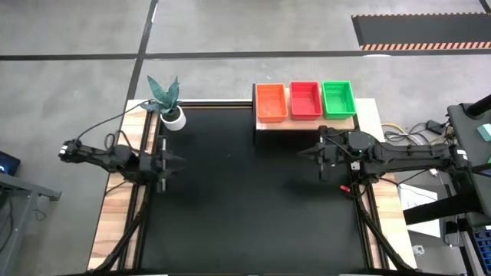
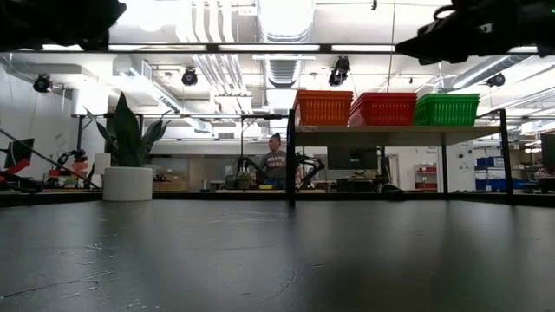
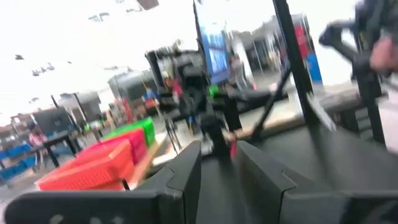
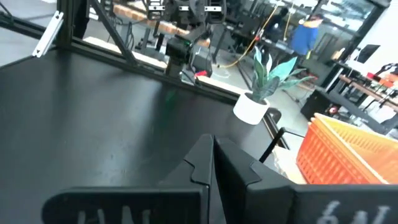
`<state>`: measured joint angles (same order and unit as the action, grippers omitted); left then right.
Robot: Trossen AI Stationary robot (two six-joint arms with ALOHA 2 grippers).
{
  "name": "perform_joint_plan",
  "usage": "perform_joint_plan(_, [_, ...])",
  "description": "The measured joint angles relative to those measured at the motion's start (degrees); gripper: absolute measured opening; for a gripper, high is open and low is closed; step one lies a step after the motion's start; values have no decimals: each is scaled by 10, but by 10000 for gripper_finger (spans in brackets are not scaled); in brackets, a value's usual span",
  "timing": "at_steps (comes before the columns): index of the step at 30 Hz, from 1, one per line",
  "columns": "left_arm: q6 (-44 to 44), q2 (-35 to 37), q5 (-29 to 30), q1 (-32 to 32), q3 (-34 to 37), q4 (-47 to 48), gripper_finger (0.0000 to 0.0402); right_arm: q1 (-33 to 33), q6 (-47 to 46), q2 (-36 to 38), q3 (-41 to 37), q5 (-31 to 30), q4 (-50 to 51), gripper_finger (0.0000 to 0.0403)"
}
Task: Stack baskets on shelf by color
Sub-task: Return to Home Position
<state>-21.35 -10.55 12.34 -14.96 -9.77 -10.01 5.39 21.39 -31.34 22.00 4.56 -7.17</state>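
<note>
1. Black tabletop (image 1: 245, 199), one, spanning the space between both arms.
2. Two dark arms. Left gripper (image 1: 176, 162) hovering over the table's left side, near the plant, fingers parted and holding nothing. Right gripper (image 1: 305, 152) hovering just on the near side of the shelf, fingers pressed together, empty.
3. One wooden shelf (image 1: 367, 115) at the table's far right, raised on black legs.
4. Three piles of baskets side by side on the shelf: orange pile (image 1: 271, 102) at left, red pile (image 1: 305, 100) in the middle, green pile (image 1: 338, 99) at right. Number nested within each pile impossible to count.
5. One white pot (image 1: 173, 117) with a green plant, at the far left corner, well apart from the shelf.
</note>
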Motion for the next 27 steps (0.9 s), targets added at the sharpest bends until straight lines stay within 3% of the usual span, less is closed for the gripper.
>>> perform_joint_plan(9, [32, 94, 21, 0, 41, 23, 86, 0, 0, 96, -78, 0, -21, 9])
perform_joint_plan(14, [70, 91, 49, 0, 45, 57, 86, 0, -8, 154, -113, 0, -22, 9])
perform_joint_plan(22, [240, 92, 62, 0, 46, 188, 86, 0, -2, 246, -147, 0, -21, 9])
perform_joint_plan(27, [265, 90, 62, 0, 62, 160, 86, 0, -2, 305, -155, 1, -28, 9])
